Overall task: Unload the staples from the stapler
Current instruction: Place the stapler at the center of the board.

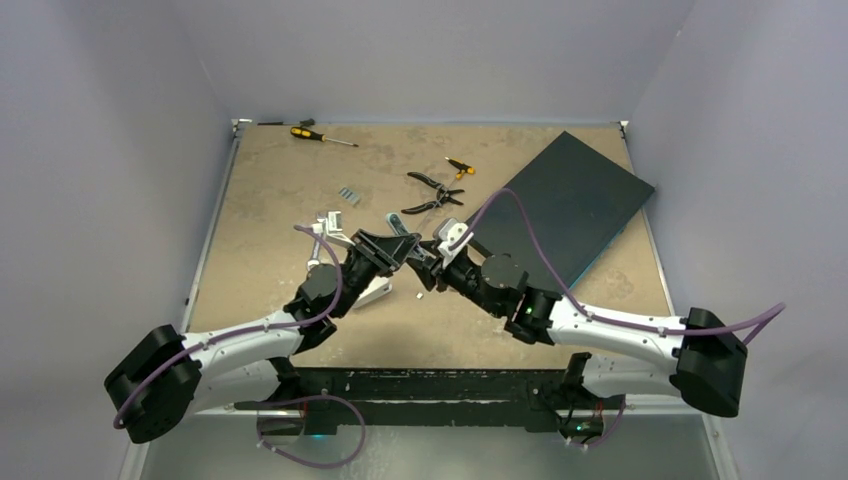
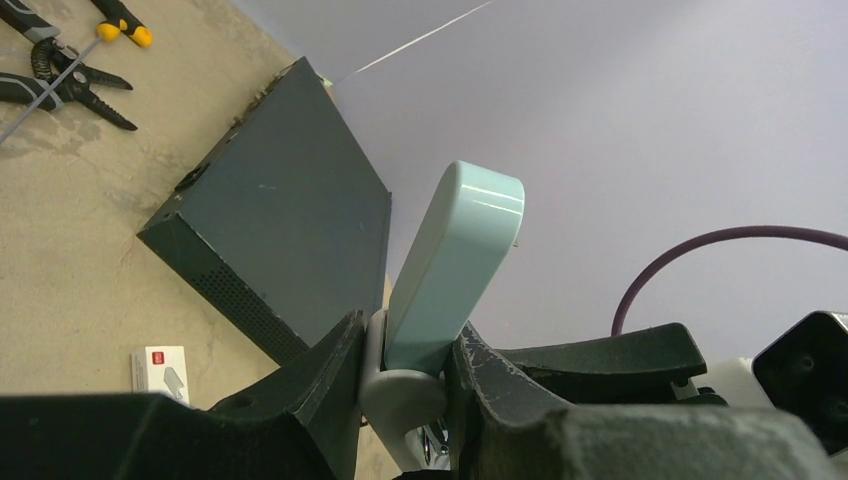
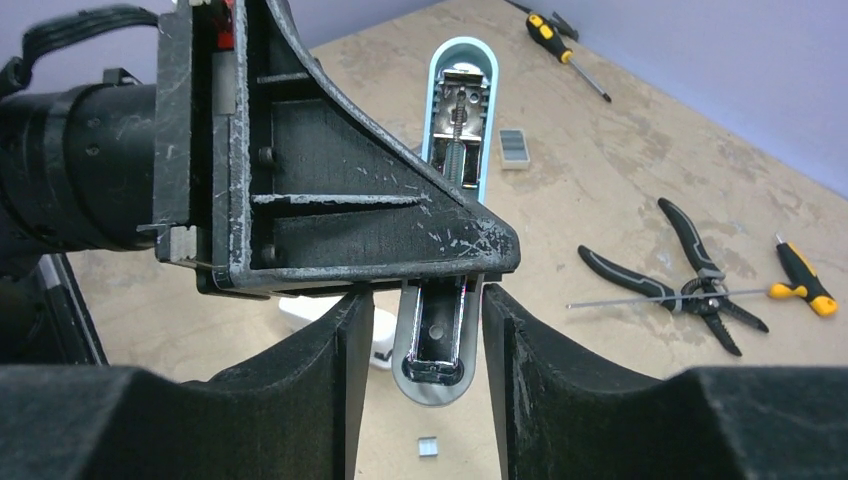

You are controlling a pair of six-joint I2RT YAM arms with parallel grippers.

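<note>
Left wrist view: L gripper [image 2: 405,342] is clamped on the stapler [image 2: 452,262], one finger each side of the mint-green cover just above the grey hinge end, w/ the cover pointing up toward 1 o'clock. A small white box [image 2: 160,372] lies on the table [image 2: 70,250] at 8 o'clock, a dark flat case [image 2: 285,225] at 9, and pliers [image 2: 65,85] further out at 10. Right wrist view: the stapler is swung open. The cover's underside w/ its spring runs off to 12 o'clock, and the dark magazine channel sits low btwn the fingers of the R gripper [image 3: 428,335]. The R jaws stand apart, flanking the stapler's front end. A sliver of table shows on each side, so they don't seem to press on it. The staples [image 3: 514,146] lie loose on the table at 5 o'clock of the cover tip, clear of the stapler, and a tiny silvery bit [image 3: 427,447] lies at 6 o'clock btwn the fingers. Top view: both grippers meet mid-table. The staples sit at 11 o'clock of them, apart from both, and a yellow-handled screwdriver [image 1: 318,136] lies near the far edge.
</note>
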